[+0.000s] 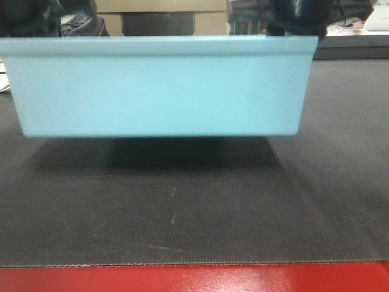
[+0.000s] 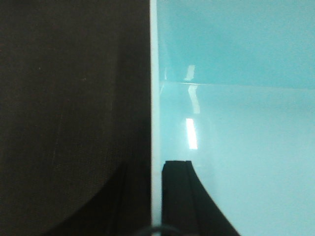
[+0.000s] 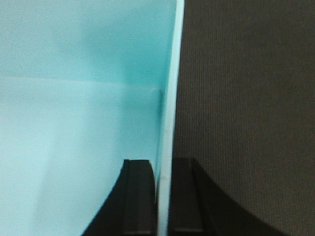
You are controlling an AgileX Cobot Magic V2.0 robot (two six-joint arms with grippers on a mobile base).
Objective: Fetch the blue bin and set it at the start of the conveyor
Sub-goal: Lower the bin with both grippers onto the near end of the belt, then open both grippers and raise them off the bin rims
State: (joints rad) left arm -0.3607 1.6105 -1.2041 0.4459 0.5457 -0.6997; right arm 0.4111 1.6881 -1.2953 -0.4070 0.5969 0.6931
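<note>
The pale cyan smooth plastic rectangular tub (image 1: 158, 85) sits level, seemingly just above the wide dark grey woven belt (image 1: 194, 207), beyond the red edge strip (image 1: 194, 280) at its near side. The left hand (image 2: 156, 196) and right hand (image 3: 162, 196) are each nearly closed, pinching a thin side wall. The slick plastic could slip from these narrow grips, and letting go unevenly would tilt the tub.

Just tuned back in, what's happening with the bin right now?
Both arms hold the bin by opposite side walls. The left gripper and the right gripper each pinch a wall, one finger inside and one outside. The bin is over the belt, back from the red strip along its near edge. The shadow underneath suggests it hangs slightly above the belt, though that's hard to confirm.
</note>
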